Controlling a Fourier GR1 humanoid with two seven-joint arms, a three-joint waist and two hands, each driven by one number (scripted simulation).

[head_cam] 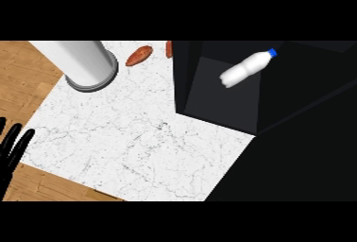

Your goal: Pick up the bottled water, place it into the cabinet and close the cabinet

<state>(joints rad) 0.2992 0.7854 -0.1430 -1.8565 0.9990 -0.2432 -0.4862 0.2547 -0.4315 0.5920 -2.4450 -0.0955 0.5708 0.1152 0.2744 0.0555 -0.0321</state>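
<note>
- The bottle (245,68) is lying tilted inside the cabinet (209,97), its blue cap pointing away.
- It is probably handling as light, smooth, slippery plastic that gives when squeezed, so its mid-body is offering the best hold.
- The left hand (14,142) is resting open at the view's left edge, and the right hand is not showing.

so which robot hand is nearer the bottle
Left, of what shows: the left robot hand rests at the view's left edge, far left of and below the bottle in the cabinet. The right robot hand is out of view.
</note>
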